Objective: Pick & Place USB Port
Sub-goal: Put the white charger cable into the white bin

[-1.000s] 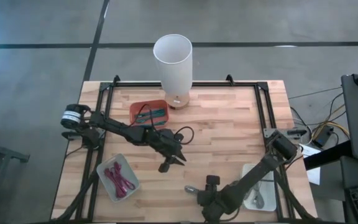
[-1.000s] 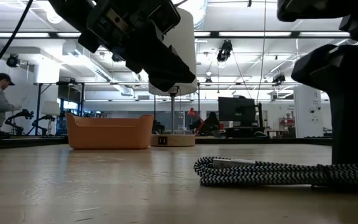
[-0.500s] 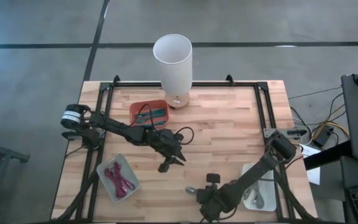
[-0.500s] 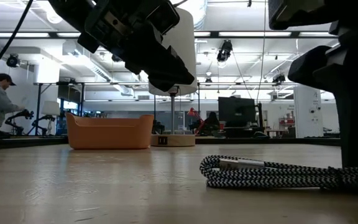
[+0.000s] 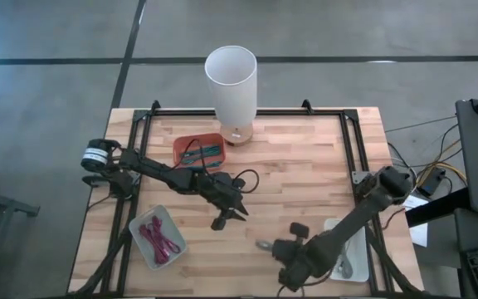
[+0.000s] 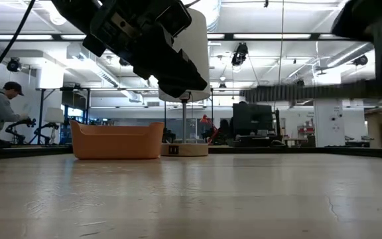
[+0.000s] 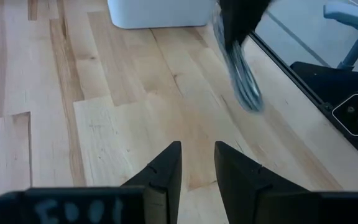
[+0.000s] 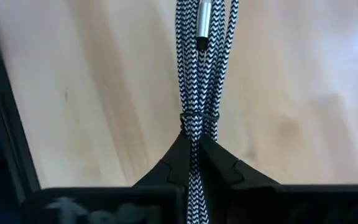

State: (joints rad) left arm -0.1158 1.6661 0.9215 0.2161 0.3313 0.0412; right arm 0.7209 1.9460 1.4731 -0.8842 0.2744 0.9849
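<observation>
Beside the white plastic tray (image 5: 348,249) at the wooden surface's (image 5: 297,166) near edge, the right gripper (image 8: 191,152) has its fingers clamped on the black-and-white braided USB cable bundle (image 8: 199,68), lifted clear, so placing remains, while the left gripper's (image 7: 197,163) fingers stand slightly apart, empty.

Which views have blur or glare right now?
Left wrist view: the braided cable hanging off the right claw is streaked with motion blur, while the left claw is sharp. Right wrist view: cable sharp, table smeared by motion blur. Low view: dark blurred shapes at the upper right.
</observation>
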